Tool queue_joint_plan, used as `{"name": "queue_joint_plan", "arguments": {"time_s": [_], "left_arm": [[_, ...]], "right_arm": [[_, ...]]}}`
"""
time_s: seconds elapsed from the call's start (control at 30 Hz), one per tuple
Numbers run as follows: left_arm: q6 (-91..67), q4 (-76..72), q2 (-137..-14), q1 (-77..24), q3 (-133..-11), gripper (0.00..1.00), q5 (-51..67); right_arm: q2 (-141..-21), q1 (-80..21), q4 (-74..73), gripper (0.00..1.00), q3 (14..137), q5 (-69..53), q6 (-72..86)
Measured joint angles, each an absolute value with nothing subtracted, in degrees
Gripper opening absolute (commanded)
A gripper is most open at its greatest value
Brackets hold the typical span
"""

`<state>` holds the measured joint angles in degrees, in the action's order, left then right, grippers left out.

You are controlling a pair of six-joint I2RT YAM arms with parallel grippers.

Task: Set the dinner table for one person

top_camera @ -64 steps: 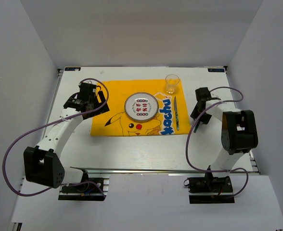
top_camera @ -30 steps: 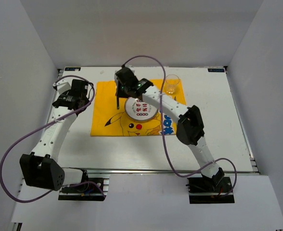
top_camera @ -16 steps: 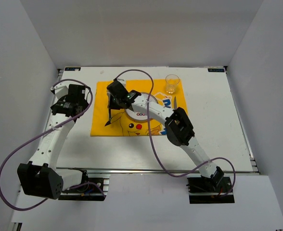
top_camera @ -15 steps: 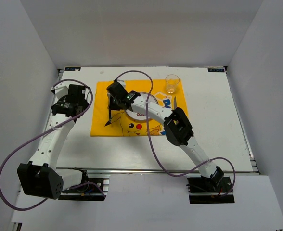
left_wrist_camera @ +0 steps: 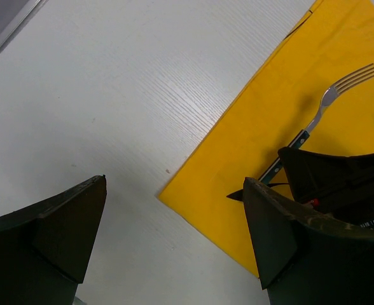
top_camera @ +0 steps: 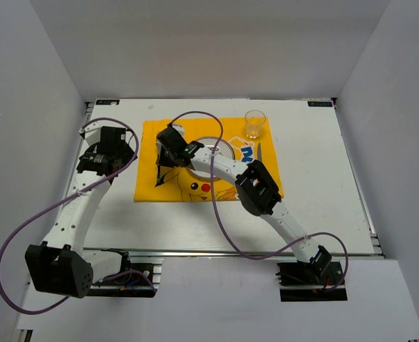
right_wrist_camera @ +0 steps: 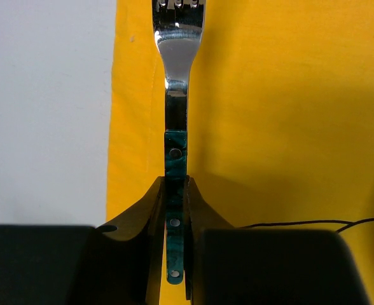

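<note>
Pinching the teal, riveted handle of a steel fork (right_wrist_camera: 176,95), the right fingers (right_wrist_camera: 175,187) press on it from both sides, with the tines pointing straight ahead of them. The fork runs lengthwise over the yellow Pikachu cloth (right_wrist_camera: 270,95), close to the cloth's edge. It looks lined up this way so that it can be laid beside the plate as a place setting wants. Whether it already touches the cloth I cannot tell.

The white wood-grained tabletop (right_wrist_camera: 47,95) lies under everything and shows as a bare strip just to the left of these fingers.

The left fingers (left_wrist_camera: 174,184) are spread wide and hold nothing. They hang over the tabletop just off the cloth's corner, probably parked out of the way, and the fork and the dark right fingers show beyond them.

The round white plate with a patterned rim (top_camera: 222,145) sits just to the right of the right fingers, partly hidden under that arm, which reaches across it. Farther off on that side stand a clear glass tumbler (top_camera: 255,124) and a slim dark utensil (top_camera: 259,150). The plate's nearness is the main limit on sideways room, and I see nothing on the cloth under the tines.
</note>
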<state>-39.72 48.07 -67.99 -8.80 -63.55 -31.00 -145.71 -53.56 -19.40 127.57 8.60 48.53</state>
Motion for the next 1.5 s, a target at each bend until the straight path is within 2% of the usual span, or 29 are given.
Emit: {"name": "queue_joint_plan", "arguments": {"time_s": [0.63, 0.67, 0.9, 0.97, 1.03, 1.1, 1.2, 1.23, 1.27, 1.37, 1.4, 1.5], "left_arm": [[-38.5, 47.3, -66.5, -8.8, -63.3, 0.98, -28.1], [-38.5, 47.3, -66.5, -8.8, -63.3, 0.98, -28.0], [-38.3, 47.0, -66.5, -8.8, -63.2, 0.98, -27.6], [-38.2, 46.7, -66.5, -8.8, -63.1, 0.98, -27.6], [-38.1, 46.6, -66.5, -8.8, -63.1, 0.98, -27.4], [-38.0, 46.5, -66.5, -8.8, -63.1, 0.98, -27.3], [-37.9, 46.2, -66.5, -8.8, -63.1, 0.98, -26.9], [-37.9, 46.2, -66.5, -8.8, -63.1, 0.98, -26.9], [-37.9, 46.2, -66.5, -8.8, -63.1, 0.98, -26.7], [-37.7, 46.2, -66.5, -8.8, -63.1, 0.98, -26.5], [-37.7, 46.2, -66.5, -8.8, -63.1, 0.98, -26.5], [-37.7, 46.2, -66.5, -8.8, -63.1, 0.98, -26.6]], "right_arm": [[-148.5, -53.6, -17.9, 0.0, 127.7, 8.0, 52.6], [-148.5, -53.6, -17.9, 0.07, 127.7, 8.0, 52.9], [-148.5, -53.6, -18.0, 0.16, 127.7, 8.4, 53.4], [-148.5, -53.6, -18.0, 0.23, 127.7, 8.4, 53.3], [-148.5, -53.6, -18.0, 0.27, 127.8, 8.4, 53.1], [-148.5, -53.6, -18.0, 0.35, 127.9, 8.4, 52.9], [-148.5, -53.6, -17.9, 0.42, 128.2, 8.4, 52.2], [-148.5, -53.6, -17.8, 0.46, 128.3, 8.4, 52.1], [-148.4, -53.6, -17.8, 0.58, 128.3, 8.4, 52.1], [-147.9, -53.7, -17.5, 0.6, 128.7, 8.3, 51.9], [-147.7, -53.7, -17.6, 0.65, 128.7, 8.4, 51.8], [-146.8, -53.7, -18.3, 0.89, 128.6, 8.8, 51.8]]}}
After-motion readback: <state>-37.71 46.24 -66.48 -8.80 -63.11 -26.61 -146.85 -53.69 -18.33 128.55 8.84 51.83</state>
